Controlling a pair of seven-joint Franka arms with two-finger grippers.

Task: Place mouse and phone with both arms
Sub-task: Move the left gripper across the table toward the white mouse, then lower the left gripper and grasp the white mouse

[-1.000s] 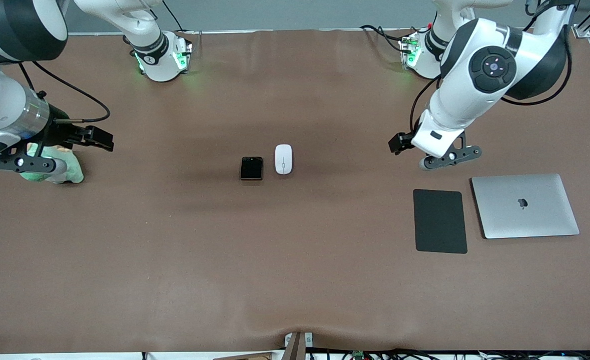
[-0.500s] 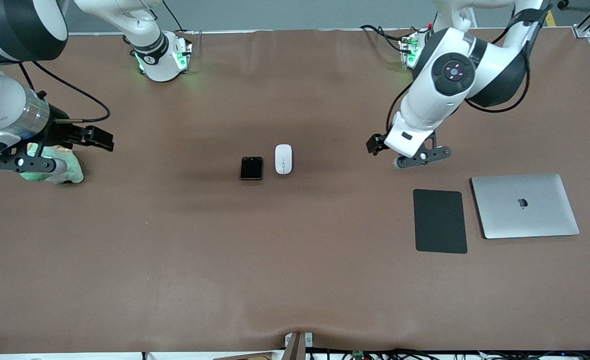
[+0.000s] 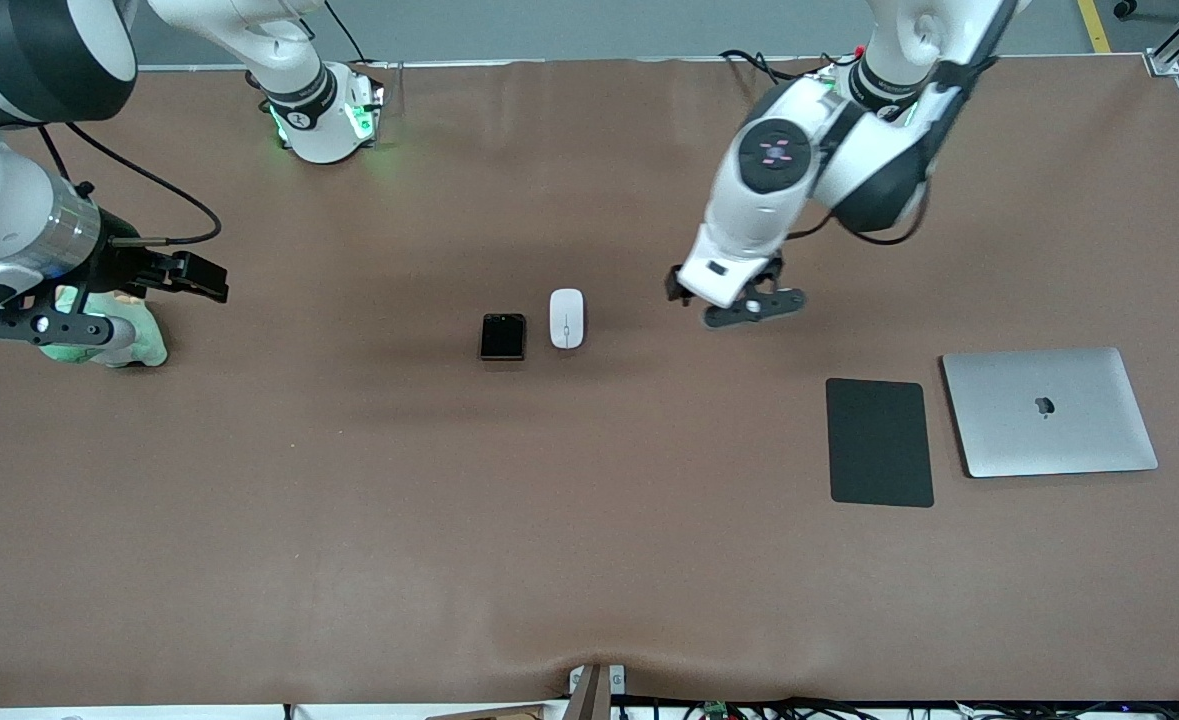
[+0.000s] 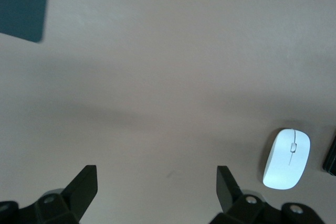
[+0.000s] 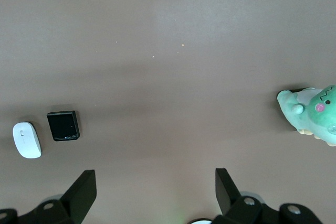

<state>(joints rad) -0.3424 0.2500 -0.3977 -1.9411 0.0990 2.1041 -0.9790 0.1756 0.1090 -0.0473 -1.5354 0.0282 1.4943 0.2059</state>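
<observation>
Only the right wrist view shows the green plush toy (image 5: 313, 115) clearly; one mouse (image 3: 567, 318), one phone (image 3: 503, 336) lie on the worktop (image 3: 349, 520). Left gripper (image 3: 739, 305) and right gripper (image 3: 99, 310) both hold their fingers wide, empty.

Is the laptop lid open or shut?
Shut. The laptop lies flat on the table with its silver logo side facing up, no screen or keyboard showing, beside the mouse pad.

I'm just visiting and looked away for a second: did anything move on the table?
Only the left arm: its open, empty end effector swung from over the table above the mouse pad toward the mouse. Mouse, phone, laptop and the waiting right end effector stayed put.
</observation>
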